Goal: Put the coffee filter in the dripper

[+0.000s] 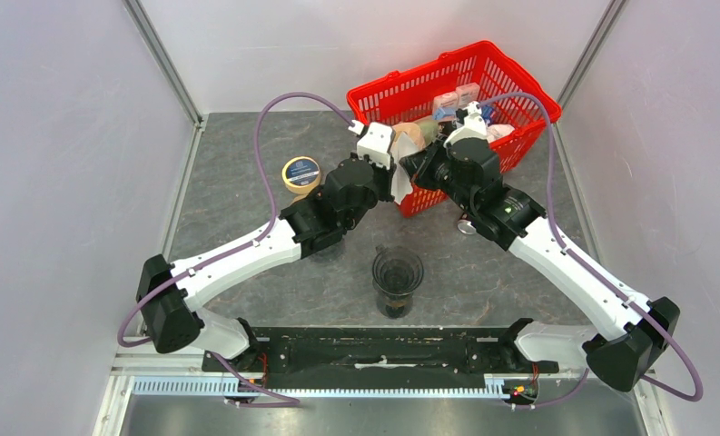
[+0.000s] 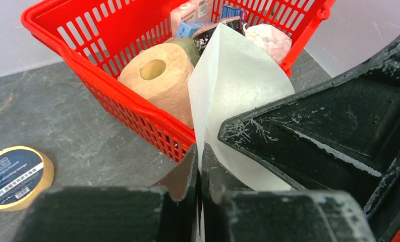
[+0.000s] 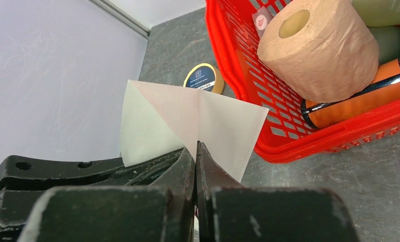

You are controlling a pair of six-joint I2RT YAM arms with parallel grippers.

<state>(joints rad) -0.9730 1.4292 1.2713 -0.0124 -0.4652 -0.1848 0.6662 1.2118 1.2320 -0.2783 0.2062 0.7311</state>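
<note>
Top external view: the left end effector and right end effector both pinch one white coffee filter (beside the red basket); the dripper stands apart.

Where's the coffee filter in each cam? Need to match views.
Top external: coffee filter sits just above the middle of the picture, at the near-left corner of the red basket.
Left wrist: coffee filter is a large white sheet right of centre, in front of the red basket.
Right wrist: coffee filter is a pale wedge at centre, left of the red basket.
Shared landmark: the red basket.
</note>
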